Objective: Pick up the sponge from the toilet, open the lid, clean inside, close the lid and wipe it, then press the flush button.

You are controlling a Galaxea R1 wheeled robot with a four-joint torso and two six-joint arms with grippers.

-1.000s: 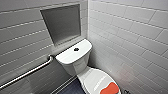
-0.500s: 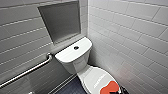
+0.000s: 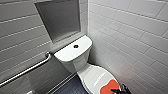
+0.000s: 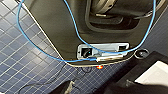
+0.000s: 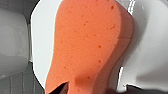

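Looks like pickup step, right claw (image 3: 121, 90) at sponge (image 3: 107, 86) on shut lid (image 3: 93, 76), claw opening impossible to tell, next probably squeezing sponge and lifting clear.

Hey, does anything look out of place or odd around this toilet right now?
Only the orange sponge: it lies on the closed lid, near its front edge, an odd spot for one. The toilet looks whole, and nothing appears spilled.
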